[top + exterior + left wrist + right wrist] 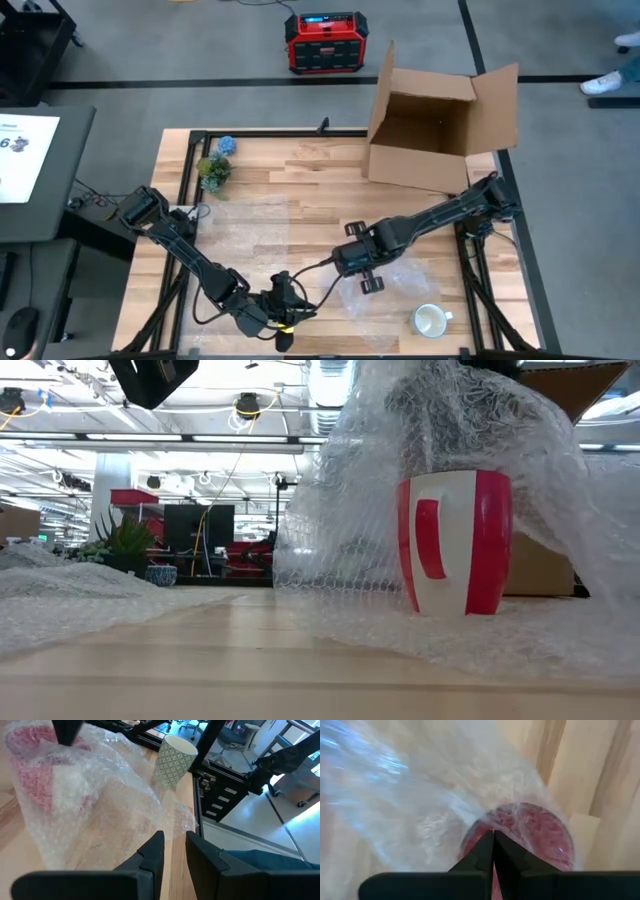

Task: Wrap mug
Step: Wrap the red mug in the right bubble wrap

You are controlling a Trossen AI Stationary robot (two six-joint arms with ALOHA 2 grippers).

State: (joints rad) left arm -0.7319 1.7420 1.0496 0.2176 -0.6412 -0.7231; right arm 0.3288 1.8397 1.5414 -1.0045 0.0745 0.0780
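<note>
The red mug (455, 540) stands upright on the worktop (320, 170), near the front edge and a little right of the middle, under a tent of bubble wrap (340, 510). The right gripper (493, 840) is directly above it, its fingers pressed together on a pinch of the film. The pinch looks small, so the main risk is that the wrap slides out of the fingers and falls flat, undoing the fold. If the film catches on the rim or the handle while the grip holds, a sideways pull could instead tip the mug or drag it toward the front edge. The wrap under the mug lies loose on the wood, with nothing visibly pinning it, so it could skid along with any tug. The left gripper (174, 837) is low over the front edge, left of the mug, its fingers only narrowly apart with nothing between them. If it reaches in to tuck the sheet, it could nudge the mug. A second, green-patterned mug (172, 760) stands near the front right corner just beside the wrap's edge, where a sweeping fold could knock it.
</note>
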